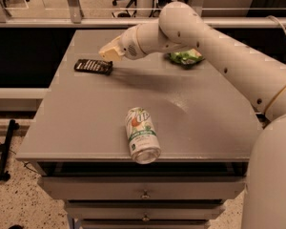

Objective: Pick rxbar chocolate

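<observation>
The rxbar chocolate (93, 66) is a small flat dark bar with pale lettering. It lies flat on the grey table (86, 123) near the far left edge. My gripper (107, 53) hangs just above the bar's right end, a little off the table, with the white arm reaching in from the right. The bar lies on the table and is not lifted.
A white-green soda can (141, 135) lies on its side near the table's front edge. A green crinkly snack bag (186, 57) sits at the back, partly behind the arm. Drawers (143, 192) are below the table. A glass railing runs behind it.
</observation>
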Available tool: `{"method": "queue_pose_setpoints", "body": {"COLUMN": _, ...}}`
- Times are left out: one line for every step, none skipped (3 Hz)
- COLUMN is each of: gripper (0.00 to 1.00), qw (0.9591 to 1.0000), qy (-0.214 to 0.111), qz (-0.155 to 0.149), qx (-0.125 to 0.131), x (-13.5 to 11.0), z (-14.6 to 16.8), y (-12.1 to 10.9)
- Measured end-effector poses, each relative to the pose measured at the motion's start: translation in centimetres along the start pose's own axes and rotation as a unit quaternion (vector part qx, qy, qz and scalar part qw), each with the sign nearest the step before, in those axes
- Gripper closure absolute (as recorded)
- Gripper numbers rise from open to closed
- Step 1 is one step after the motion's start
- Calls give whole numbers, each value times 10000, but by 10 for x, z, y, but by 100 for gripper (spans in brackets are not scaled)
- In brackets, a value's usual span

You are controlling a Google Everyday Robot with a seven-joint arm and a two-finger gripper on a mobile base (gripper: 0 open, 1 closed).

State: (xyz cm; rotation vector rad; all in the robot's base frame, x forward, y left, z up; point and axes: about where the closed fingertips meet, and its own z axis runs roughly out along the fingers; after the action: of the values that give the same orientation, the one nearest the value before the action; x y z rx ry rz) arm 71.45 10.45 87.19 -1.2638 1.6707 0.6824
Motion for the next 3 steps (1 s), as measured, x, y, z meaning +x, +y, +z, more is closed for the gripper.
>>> {"method": "queue_pose_setpoints", "body": {"gripper": 84, "qw": 10000, "qy": 1, "qz": -2, "qx": -23, "x": 0, "z": 2, "y": 2}}
{"method": "queue_pose_setpoints", "body": {"gripper": 61, "qw": 10000, "qy": 2, "qz": -4, "qx": -46, "x": 0, "z": 5, "y": 3}}
{"method": "queue_pose_setpoints", "body": {"gripper": 37, "qw": 10000, "qy": -39, "qz": 18, "qx": -15, "x": 1, "z": 7, "y": 4}}
